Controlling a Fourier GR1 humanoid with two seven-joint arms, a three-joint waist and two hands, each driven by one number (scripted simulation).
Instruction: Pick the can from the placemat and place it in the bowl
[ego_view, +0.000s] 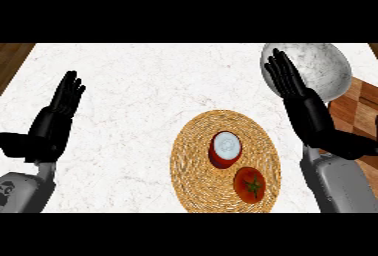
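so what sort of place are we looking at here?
Most likely a kitchen counter: a white marbled top, a round woven placemat carrying a red can and a tomato, and a speckled bowl at the far right.

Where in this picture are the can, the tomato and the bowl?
can (226, 145): head view, its pale top.
tomato (250, 185): head view, at its green stem.
bowl (321, 65): head view, its bare speckled surface.
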